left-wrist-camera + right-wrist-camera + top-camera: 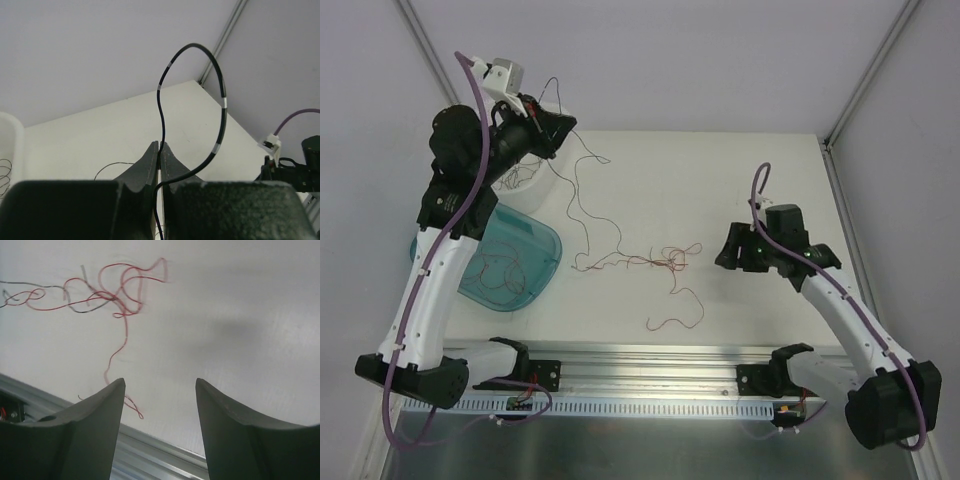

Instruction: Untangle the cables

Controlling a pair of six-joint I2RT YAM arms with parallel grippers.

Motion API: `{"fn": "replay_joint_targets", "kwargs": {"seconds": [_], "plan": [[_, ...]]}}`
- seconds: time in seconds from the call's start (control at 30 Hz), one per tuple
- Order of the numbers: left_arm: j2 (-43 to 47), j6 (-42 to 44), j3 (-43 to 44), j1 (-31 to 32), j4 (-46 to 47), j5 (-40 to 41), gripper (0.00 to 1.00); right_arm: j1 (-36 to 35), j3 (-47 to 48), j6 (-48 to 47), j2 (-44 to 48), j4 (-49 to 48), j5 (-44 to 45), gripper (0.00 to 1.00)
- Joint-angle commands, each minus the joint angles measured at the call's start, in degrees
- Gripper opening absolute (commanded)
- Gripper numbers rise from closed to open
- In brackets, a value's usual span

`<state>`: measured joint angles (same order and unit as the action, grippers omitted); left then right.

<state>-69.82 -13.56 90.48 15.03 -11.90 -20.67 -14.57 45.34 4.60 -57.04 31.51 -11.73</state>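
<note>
Currently we are looking at the cables (620,258) lying as thin loose strands across the middle of the white desk (740,170). Our left fingers (154,159) are clenching tight on a dark strand (222,107), which is looping up above the tips in the left wrist view and showing pale bands along its length. From overhead, a thin strand is trailing from the raised left fingers down to the desk and running toward a small red knot (668,257) near the centre. Another red strand (682,312) is curling away from the knot toward the near edge, close to the metal rail (650,365). Our right fingers (107,407) are standing released, spread apart and grasping nothing. They are hovering to the right of the knot, apart from it, with bare desk beneath them. At the left, a translucent teal tray (542,262) is sitting under the left arm with a few more wires (492,272) lying in it. A white tub (11,145) near it is holding thin wire too.
</note>
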Motion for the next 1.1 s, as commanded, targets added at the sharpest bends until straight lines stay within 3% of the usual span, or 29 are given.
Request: {"fn": "replay_joint_targets", "kwargs": {"seconds": [0.0,0.33,0.63,1.07], "plan": [[5.3,-2.4,-1.3,0.3,4.4,-2.8,0.00,-4.8,4.3,-4.2,-5.4,-9.3,-9.5,0.62],[7.8,-4.7,-3.8,0.4,4.5,-3.6,0.00,-20.2,16.1,-15.1,-24.9,-17.7,-18.3,0.62],[9.4,-5.6,-5.5,0.3,4.6,-3.1,0.00,-23.6,25.7,-22.6,-39.1,-16.5,-27.6,0.56],[10.2,-6.5,-7.1,0.3,4.6,-2.8,0.00,-27.0,29.7,-25.7,-49.3,-17.0,-27.1,0.53]]}}
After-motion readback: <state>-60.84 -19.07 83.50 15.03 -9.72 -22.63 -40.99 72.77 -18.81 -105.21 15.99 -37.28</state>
